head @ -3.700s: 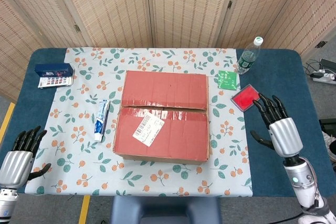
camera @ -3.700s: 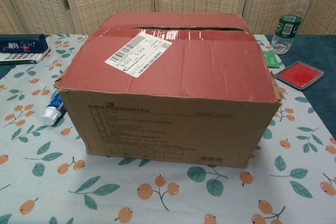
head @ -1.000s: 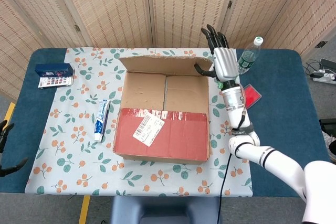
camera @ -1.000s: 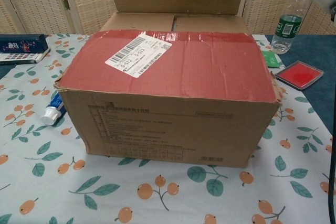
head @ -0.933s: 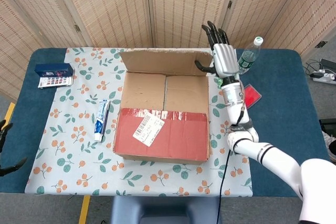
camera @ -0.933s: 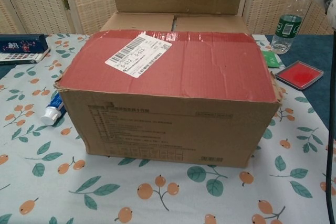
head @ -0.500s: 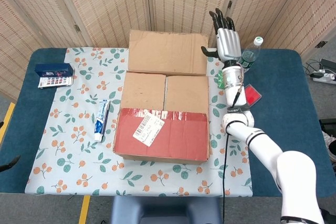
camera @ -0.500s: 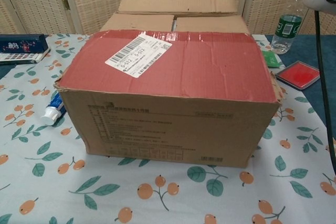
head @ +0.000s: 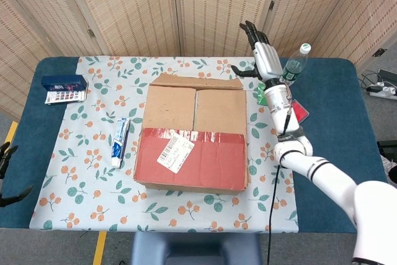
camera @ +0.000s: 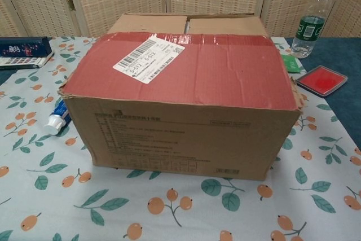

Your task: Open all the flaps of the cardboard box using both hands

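A dark blue bench (head: 347, 153) carries a leaf-and-orange patterned cloth (head: 87, 153). On the cloth lies a white-and-blue toothpaste tube (head: 119, 141). A dark blue rectangular box (head: 64, 83), a clear plastic water bottle (head: 294, 66) and a flat red square case (camera: 322, 79) sit near the edges.

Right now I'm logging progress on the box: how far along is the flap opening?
Done: the far flap is folded back past the rear edge of the box, baring two inner flaps. In hand: the right hand is raised beyond the box's far right corner, holding nothing. Left: the near red flap lies flat, and both inner flaps are shut. The left hand sits at the table's edge.
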Controlling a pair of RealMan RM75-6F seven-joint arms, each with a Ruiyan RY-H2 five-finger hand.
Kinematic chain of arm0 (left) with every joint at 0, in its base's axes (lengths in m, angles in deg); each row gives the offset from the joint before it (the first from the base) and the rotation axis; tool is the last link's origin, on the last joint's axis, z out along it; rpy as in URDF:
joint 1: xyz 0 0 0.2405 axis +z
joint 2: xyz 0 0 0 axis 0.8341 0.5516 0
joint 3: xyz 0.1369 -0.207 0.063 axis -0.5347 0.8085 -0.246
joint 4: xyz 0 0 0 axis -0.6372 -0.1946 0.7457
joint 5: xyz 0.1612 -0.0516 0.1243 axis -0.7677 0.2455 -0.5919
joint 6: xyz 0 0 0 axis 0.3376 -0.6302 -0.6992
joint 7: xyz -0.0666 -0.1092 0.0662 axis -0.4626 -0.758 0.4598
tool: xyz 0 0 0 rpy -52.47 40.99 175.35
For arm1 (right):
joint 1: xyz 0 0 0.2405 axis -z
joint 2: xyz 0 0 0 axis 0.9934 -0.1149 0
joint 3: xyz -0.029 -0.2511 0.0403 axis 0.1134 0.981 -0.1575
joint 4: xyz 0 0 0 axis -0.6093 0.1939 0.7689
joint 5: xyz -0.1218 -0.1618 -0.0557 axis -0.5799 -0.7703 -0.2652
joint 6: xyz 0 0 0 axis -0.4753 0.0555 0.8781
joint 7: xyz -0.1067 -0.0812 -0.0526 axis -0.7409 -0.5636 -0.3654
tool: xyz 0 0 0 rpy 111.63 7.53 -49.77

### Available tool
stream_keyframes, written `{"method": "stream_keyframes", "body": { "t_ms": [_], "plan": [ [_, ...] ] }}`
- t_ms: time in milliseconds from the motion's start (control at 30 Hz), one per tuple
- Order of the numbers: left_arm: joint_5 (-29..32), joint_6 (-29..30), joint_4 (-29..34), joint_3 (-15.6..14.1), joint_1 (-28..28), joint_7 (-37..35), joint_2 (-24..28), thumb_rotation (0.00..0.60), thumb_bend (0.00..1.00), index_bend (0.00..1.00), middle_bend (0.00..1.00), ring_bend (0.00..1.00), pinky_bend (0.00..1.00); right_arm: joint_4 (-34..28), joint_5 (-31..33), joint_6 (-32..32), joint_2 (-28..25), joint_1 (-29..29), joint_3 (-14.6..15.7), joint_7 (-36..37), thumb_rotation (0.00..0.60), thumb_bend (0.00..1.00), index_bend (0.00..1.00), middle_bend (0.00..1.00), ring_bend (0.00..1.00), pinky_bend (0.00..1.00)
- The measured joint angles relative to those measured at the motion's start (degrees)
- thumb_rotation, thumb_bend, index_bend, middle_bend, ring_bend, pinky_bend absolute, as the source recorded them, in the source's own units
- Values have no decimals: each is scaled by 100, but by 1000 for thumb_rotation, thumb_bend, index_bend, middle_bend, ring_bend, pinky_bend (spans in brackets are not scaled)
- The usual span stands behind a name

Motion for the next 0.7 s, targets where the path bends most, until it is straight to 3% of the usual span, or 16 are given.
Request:
{"method": "stream_keyframes", "body": {
  "t_ms": [300,400,700],
  "plan": [
    [-121,47,18,-26,-60,283,-147,600,260,0,0,0,0,-3605,35,170,-2226,1282,267,-92,600,302,42,12,117,58],
    [-230,13,29,-64,-119,400,-213,600,259,0,0,0,0,-4353,-32,167,-2900,1787,354,253,600,302,59,26,125,84],
    [-287,-21,34,-85,-204,545,-302,600,259,0,0,0,0,-4633,-1136,249,-3179,2479,804,1952,600,302,88,52,136,97]
  ]
}}
